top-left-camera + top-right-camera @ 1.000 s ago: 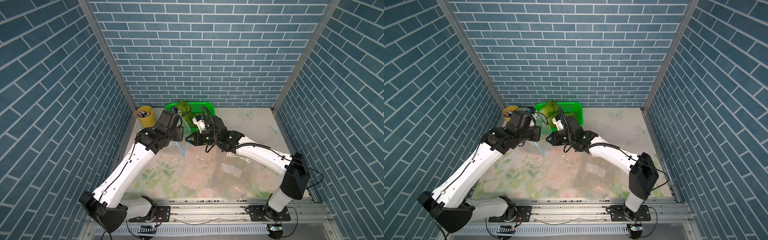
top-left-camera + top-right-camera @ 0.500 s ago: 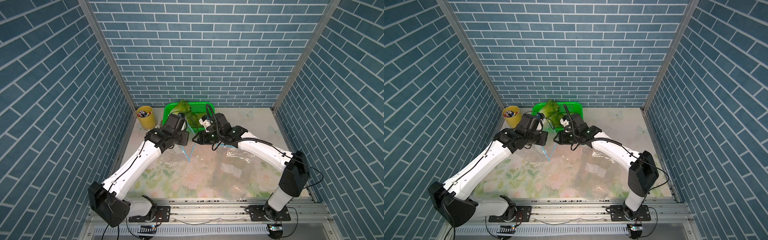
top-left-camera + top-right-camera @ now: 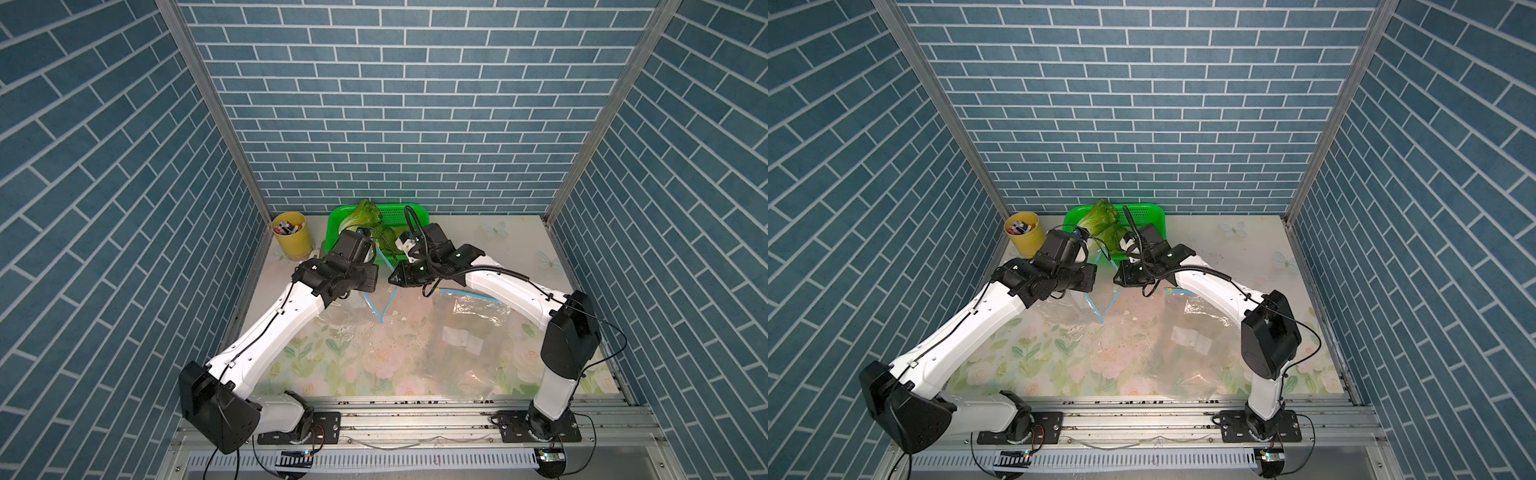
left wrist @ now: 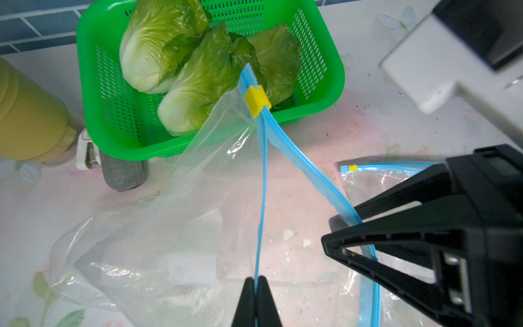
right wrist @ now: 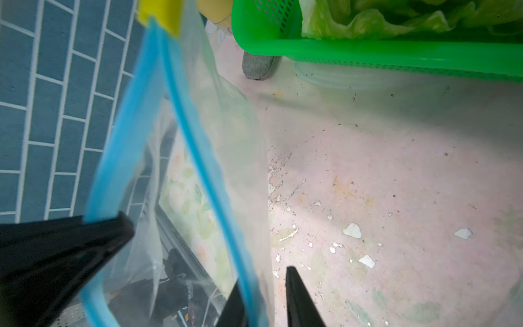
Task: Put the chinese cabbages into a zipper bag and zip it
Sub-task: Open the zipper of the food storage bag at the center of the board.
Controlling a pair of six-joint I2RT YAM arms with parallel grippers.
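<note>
Chinese cabbages — in basket, beyond jaws

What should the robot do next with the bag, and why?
Probably close the right gripper on the blue zipper strip between its jaws. They stand slightly apart around it, while the left gripper is shut on the other strip of the zipper bag. Holding both lets the arms pull the mouth wide for the chinese cabbages in the green basket.
</note>
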